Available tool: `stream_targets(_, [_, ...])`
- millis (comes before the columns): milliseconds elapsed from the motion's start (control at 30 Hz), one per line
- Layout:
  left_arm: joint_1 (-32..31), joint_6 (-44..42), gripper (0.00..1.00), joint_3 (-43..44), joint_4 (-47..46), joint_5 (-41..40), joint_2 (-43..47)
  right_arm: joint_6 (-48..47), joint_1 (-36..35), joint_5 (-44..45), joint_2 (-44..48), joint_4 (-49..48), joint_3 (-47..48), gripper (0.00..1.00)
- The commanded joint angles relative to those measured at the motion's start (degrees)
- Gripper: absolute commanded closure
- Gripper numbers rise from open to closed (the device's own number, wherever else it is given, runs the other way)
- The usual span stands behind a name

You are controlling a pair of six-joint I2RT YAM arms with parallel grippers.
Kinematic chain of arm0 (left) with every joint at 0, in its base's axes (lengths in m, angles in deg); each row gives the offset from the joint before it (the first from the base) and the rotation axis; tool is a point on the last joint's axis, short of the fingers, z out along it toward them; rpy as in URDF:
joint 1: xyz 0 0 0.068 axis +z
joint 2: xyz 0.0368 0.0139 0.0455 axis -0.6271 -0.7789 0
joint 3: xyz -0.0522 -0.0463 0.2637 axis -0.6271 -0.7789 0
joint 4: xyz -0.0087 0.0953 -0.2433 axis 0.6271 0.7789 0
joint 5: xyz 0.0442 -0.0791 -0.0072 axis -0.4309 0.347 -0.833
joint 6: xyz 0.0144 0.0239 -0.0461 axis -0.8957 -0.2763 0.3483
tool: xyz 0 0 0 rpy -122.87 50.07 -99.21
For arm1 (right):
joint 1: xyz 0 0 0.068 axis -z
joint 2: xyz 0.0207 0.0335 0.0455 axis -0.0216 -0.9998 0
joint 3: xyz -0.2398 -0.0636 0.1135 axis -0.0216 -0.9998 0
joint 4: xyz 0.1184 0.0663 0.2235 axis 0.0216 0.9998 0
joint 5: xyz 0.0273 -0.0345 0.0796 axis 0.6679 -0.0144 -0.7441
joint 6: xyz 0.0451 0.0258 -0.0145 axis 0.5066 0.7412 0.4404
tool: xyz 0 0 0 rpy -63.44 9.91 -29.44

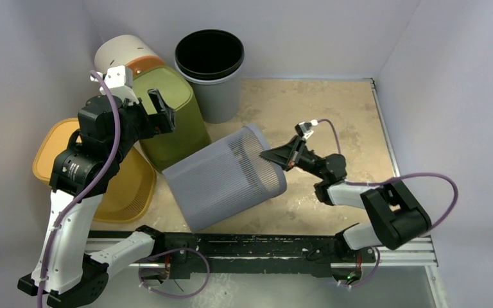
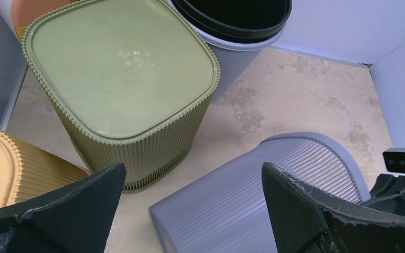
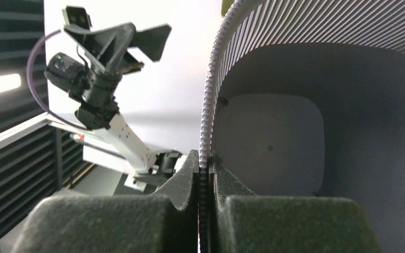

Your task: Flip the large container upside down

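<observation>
Right wrist view has my right fingers (image 3: pixel 182 176) clenched on the thin ribbed rim of the gray bin (image 3: pixel 295 142), one pad outside the wall and one inside, looking straight into its hollow. From above, the gray bin lies tipped on its side on the counter (image 1: pixel 334 115). It sits just beside the green bin (image 1: pixel 180 128), to that bin's right and nearer to me, with its mouth pointing away from the green bin. My left fingers (image 2: pixel 79 205) are spread wide, hold nothing, and hang over the green bin. I judge the gray bin to be light, thin plastic. It seems stiff enough along the rim to steer by, but the slotted wall may flex and the smooth ribs could slip through a pinch. The rim is the right handle; the closed end wants a second support as it swings over.
</observation>
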Motion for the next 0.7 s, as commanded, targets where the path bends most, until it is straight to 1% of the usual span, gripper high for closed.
stream_targets(0, [-0.12, 1.21, 0.03, 1.55, -0.51, -0.9, -0.74, 3.06, -6.79, 3.31, -4.24, -27.44, 6.37, 1.0])
stream_targets(100, [-0.15, 1.24, 0.03, 1.37, -0.37, -1.03, -0.82, 2.4, -6.61, 3.37, -6.31, -27.32, 6.72, 1.0])
stream_targets(300, [-0.14, 0.15, 0.03, 1.71, 1.08, -2.45, -0.3, 2.94, -2.88, -0.11, -12.49, -27.28, 5.44, 1.0])
stream_targets(500, [-0.19, -0.34, 0.03, 2.11, 2.47, -2.98, 0.62, 2.57, 6.25, -6.34, -16.43, -27.24, 3.01, 1.0])
stream_targets(667, [-0.11, -0.62, 0.03, 1.99, 3.07, -3.75, 1.4, 0.33, 12.73, -12.93, -20.21, -27.15, 3.67, 1.0])
